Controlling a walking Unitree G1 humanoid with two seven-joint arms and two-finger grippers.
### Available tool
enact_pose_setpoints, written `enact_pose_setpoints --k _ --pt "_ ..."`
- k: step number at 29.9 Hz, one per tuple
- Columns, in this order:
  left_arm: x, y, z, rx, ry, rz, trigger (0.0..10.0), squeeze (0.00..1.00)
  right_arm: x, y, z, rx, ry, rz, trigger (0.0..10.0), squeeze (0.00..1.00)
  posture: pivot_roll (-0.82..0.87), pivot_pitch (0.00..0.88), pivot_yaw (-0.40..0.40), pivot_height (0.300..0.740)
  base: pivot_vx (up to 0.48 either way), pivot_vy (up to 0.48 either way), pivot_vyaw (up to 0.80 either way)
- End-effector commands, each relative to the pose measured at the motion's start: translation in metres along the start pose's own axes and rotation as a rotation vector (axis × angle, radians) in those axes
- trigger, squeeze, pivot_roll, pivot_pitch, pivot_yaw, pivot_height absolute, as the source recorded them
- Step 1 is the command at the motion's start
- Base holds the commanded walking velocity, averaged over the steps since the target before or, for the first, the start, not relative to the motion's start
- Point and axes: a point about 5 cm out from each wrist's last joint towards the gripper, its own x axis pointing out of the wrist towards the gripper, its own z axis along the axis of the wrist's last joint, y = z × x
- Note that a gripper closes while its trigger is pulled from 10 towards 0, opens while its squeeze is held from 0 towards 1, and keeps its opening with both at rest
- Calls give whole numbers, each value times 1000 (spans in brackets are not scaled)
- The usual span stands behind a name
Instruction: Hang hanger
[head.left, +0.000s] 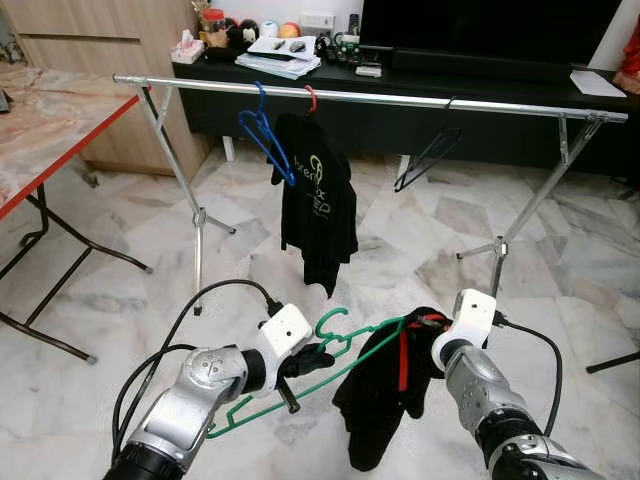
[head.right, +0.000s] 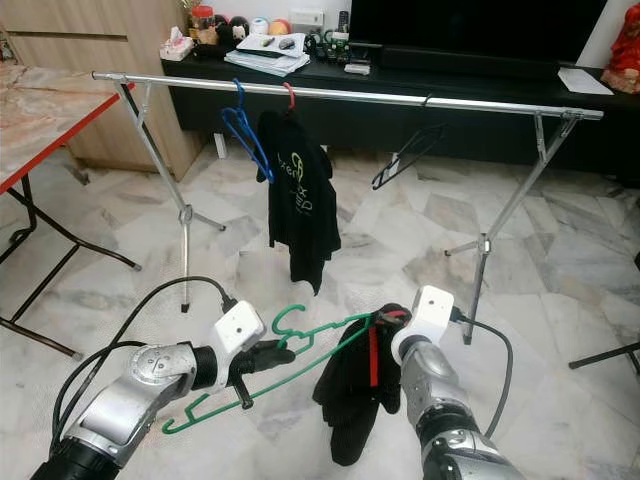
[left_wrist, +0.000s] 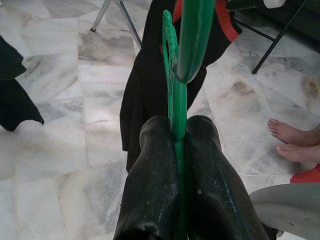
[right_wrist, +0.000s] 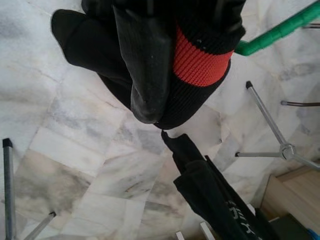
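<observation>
We had left gripper (head.left: 312, 360) clamped on green plastic hanger (head.left: 352, 352), right gripper (head.left: 428, 325) pinching black red-collared garment (head.left: 385, 400); garment could've slipped off.

**A:** what's in the room, head view?

**B:** marble floor (head.left: 400, 250), red-edged table (head.left: 40, 110) at 10 o'clock, and a black TV cabinet (head.left: 400, 115) at 12 with the TV (head.left: 480, 30) on it. Tissue box (head.left: 186, 47) at 11, with papers (head.left: 280, 58) beside it.

**A:** anyone around?

**B:** bare feet (left_wrist: 290, 140) in the left wrist view.
</observation>
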Motion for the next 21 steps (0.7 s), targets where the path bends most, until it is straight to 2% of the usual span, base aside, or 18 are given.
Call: enact_pose_setpoints --k 1,2,3,5,9,15,21 --pt "0 -4 5 0 -21 -25 10000 0 2 10 12 -3 -32 41 10000 0 -34 101 -39 740 0 0 0" --pt "0 -6 5 -4 -23 -37 10000 0 2 13 14 -23 -36 64 10000 0 -35 100 -38 740 0 0 0" --pt "0 -9 5 -12 -29 -55 10000 0 3 18 19 -95 -47 99 10000 0 -36 97 -38 740 0 0 0" --pt "0 -10 5 -15 -32 -61 10000 0 3 22 22 -106 -50 115 10000 0 -38 95 -37 740 0 0 0" --pt "1 -11 7 -13 -37 -66 10000 0 4 29 32 -11 -65 136 10000 0 -38 88 -36 740 0 0 0" --pt "5 -7 8 5 -38 -27 10000 0 4 42 43 6 -95 179 10000 0 -39 77 -33 740 0 0 0" --pt "11 4 9 28 -23 96 10000 0 2 47 53 -2 -134 196 10000 0 -49 74 -29 740 0 0 0"
